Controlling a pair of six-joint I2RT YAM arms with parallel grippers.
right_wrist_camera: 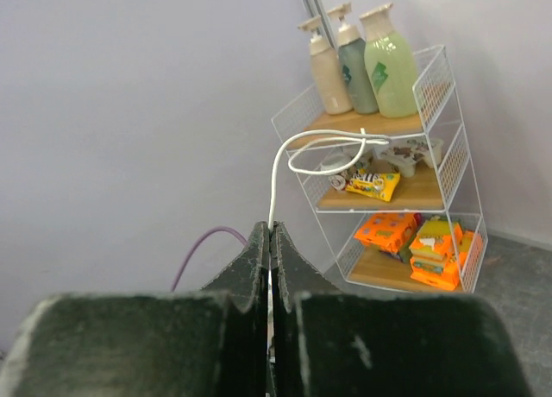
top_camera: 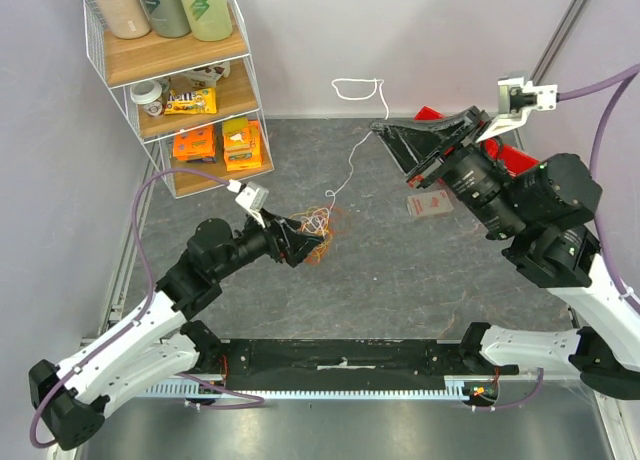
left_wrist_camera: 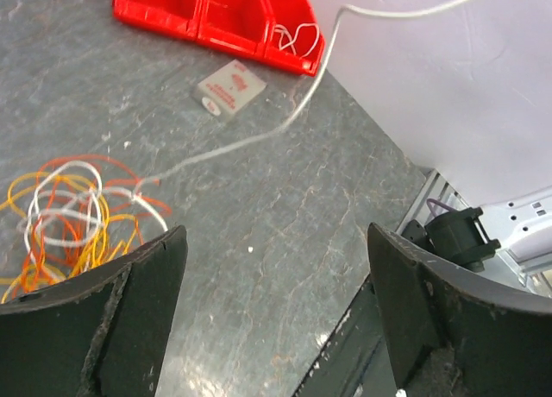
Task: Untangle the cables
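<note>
While the right gripper [top_camera: 380, 128] clamps tight on the white cable [top_camera: 350, 165], raised near the back wall [top_camera: 300, 40], the tangle of cables [top_camera: 322, 221] sits mid-table. The left gripper [top_camera: 316, 242] gapes wide well above it, holding nothing. Bare tabletop [top_camera: 400, 270] lies rightward toward the red bin [left_wrist_camera: 216, 17].

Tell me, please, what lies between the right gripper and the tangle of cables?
Only a white cable, pinched in the right gripper, runs over bare table down to the tangle; the top view shows it.
</note>
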